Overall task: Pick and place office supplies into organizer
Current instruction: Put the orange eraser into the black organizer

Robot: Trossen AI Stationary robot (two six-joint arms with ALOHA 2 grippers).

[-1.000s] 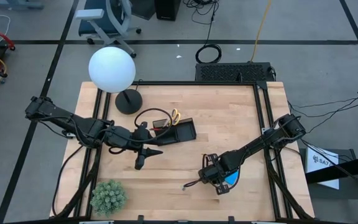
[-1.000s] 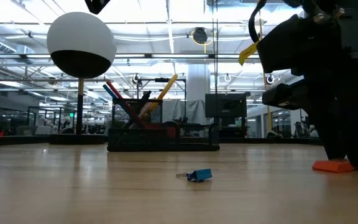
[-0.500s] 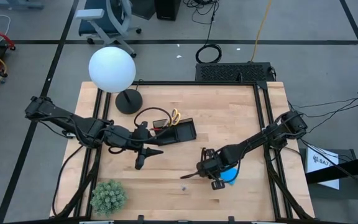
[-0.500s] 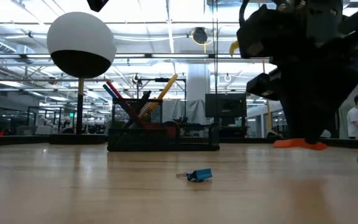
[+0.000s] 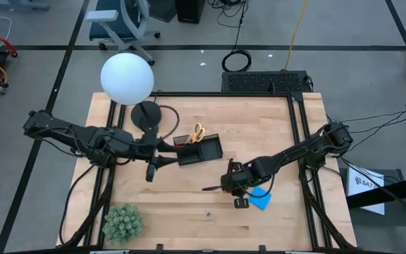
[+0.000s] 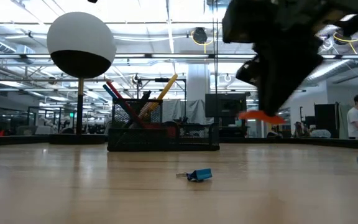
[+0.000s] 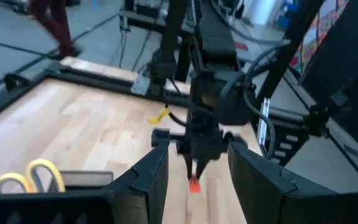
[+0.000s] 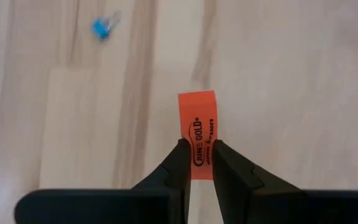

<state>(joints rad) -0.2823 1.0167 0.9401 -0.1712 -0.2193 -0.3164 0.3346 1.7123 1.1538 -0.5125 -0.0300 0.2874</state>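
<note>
My right gripper (image 8: 196, 163) is pinched on an orange eraser (image 8: 197, 134), which sticks out past my fingertips, lifted clear of the wooden table (image 5: 259, 127). Below and off to one side of it lies a small blue binder clip (image 8: 100, 27) on the boards. The blue note pad (image 5: 260, 199) sits on the table just beside that gripper. The black organizer (image 5: 200, 149), with yellow-handled scissors (image 5: 198, 131) and pens (image 6: 120, 96) in it, stands nearby, between my two grippers. My left gripper (image 7: 194, 180) hovers next to the organizer, fingers parted around nothing.
</note>
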